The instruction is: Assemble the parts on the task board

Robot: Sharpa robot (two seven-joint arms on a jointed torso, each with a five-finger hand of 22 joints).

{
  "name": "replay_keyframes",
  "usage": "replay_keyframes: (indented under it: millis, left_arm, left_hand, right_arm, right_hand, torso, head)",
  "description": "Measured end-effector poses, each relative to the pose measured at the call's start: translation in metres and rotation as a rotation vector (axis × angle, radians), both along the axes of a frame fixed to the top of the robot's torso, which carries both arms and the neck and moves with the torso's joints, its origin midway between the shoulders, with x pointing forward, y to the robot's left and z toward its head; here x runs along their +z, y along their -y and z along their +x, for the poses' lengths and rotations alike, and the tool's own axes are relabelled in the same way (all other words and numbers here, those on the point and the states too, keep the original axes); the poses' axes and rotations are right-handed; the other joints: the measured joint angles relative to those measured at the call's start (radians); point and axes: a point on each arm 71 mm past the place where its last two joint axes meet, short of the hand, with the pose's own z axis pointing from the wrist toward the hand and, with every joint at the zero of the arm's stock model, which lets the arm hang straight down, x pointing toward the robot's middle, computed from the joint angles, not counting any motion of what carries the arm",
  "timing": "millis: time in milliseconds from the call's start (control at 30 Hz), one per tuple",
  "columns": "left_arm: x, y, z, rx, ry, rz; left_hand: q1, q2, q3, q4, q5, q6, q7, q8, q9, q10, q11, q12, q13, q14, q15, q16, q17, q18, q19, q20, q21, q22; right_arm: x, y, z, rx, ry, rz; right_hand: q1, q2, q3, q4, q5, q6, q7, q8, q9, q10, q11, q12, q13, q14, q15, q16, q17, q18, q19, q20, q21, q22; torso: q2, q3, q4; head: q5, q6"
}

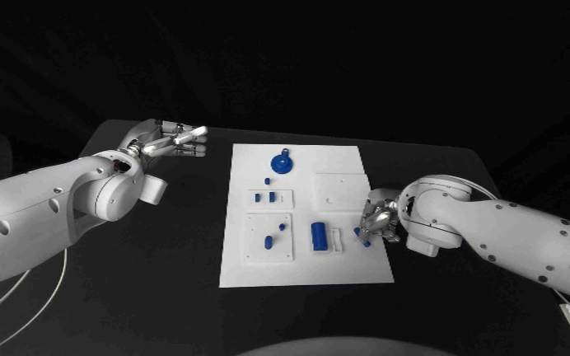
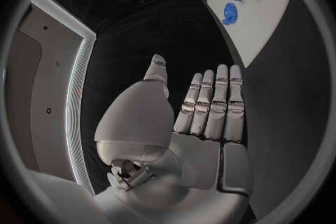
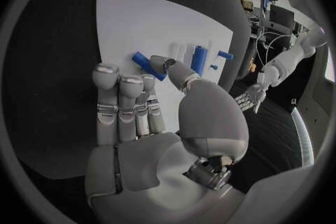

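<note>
Fingers of the right hand (image 1: 379, 222) hang down over the right edge of the task board (image 1: 344, 267), the thumb and a fingertip closed on a small blue peg (image 3: 148, 65), whose free end lies on or just above the white plate; I cannot tell which. Just left of that hand a larger blue cylinder (image 1: 319, 235) lies on the board beside a short white bar (image 1: 338, 239). Further left, a raised white square (image 1: 269, 239) carries two small blue parts. Toward the far end of the board a round blue disc with a tab (image 1: 282, 163) rests flat, with three little blue blocks (image 1: 268, 197) between it and the square. The left hand (image 1: 174, 140) is well apart from all this, held above the black table (image 1: 178, 290) off the board's far left corner, its fingers straight and side by side, the thumb raised, nothing in it.
</note>
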Motion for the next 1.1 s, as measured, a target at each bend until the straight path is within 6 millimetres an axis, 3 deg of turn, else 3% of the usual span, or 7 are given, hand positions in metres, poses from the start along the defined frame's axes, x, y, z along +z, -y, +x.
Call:
replay_keyframes:
  millis: [167, 633, 933, 1100]
  left_arm:
    - [0.000, 0.000, 0.000, -0.001, -0.002, 0.000]
    - [-0.001, 0.001, 0.000, -0.005, -0.007, 0.001]
    - [-0.001, 0.001, 0.000, -0.007, -0.010, 0.001]
    - [-0.001, 0.001, 0.000, -0.008, -0.011, 0.001]
  left_hand:
    - [0.000, 0.000, 0.000, 0.000, 0.000, 0.000, 0.000, 0.000, 0.000, 0.000, 0.000, 0.000, 0.000, 0.000, 0.000, 0.000, 0.000, 0.000, 0.000, 0.000, 0.000, 0.000]
    - [0.000, 0.000, 0.003, 0.003, 0.000, 0.000, 0.000, 0.000, 0.000, 0.000, 0.000, 0.000, 0.000, 0.000, 0.000, 0.000, 0.000, 0.000, 0.000, 0.000, 0.000, 0.000]
    - [0.000, 0.000, 0.003, 0.003, 0.000, 0.000, 0.000, 0.000, 0.000, 0.000, 0.000, 0.000, 0.000, 0.000, 0.000, 0.000, 0.000, 0.000, 0.000, 0.000, 0.000, 0.000]
    - [0.000, 0.000, 0.003, 0.003, 0.000, 0.000, 0.000, 0.000, 0.000, 0.000, 0.000, 0.000, 0.000, 0.000, 0.000, 0.000, 0.000, 0.000, 0.000, 0.000, 0.000, 0.000]
  right_arm:
    - [0.000, -0.007, -0.002, -0.026, -0.012, 0.076]
    - [0.002, -0.019, -0.002, -0.052, -0.021, 0.181]
    - [0.002, -0.021, -0.002, -0.042, -0.021, 0.163]
    - [0.002, -0.022, -0.002, -0.027, -0.022, 0.143]
  right_hand:
    - [0.005, 0.006, -0.001, -0.003, -0.009, -0.005, 0.008, -0.005, -0.006, 0.006, -0.006, 0.000, -0.001, 0.000, 0.000, 0.000, 0.000, 0.008, 0.000, 0.000, 0.000, 0.000]
    - [-0.002, 0.007, -0.047, 0.001, -0.041, 0.002, 0.000, -0.005, -0.004, 0.004, -0.011, 0.000, -0.002, 0.000, 0.000, 0.000, -0.001, 0.014, 0.000, 0.000, 0.005, 0.000]
    - [-0.006, 0.025, -0.138, 0.016, -0.114, 0.032, -0.009, -0.005, 0.000, 0.004, -0.011, 0.000, -0.007, 0.000, 0.000, 0.000, -0.002, 0.014, 0.000, 0.000, -0.010, 0.001]
    - [-0.013, 0.032, -0.196, 0.045, -0.146, 0.052, -0.021, -0.005, 0.005, 0.006, -0.013, 0.000, -0.008, 0.000, 0.000, 0.000, -0.003, 0.014, 0.000, 0.000, -0.014, 0.001]
  torso:
    - [0.000, 0.0000, 0.0003]
    - [0.000, 0.0001, 0.0002]
    - [-0.001, -0.0008, 0.0003]
    - [-0.001, -0.0007, 0.0004]
  head:
    - [0.002, -0.001]
    - [0.002, -0.004]
    - [0.001, -0.006]
    - [0.002, -0.006]
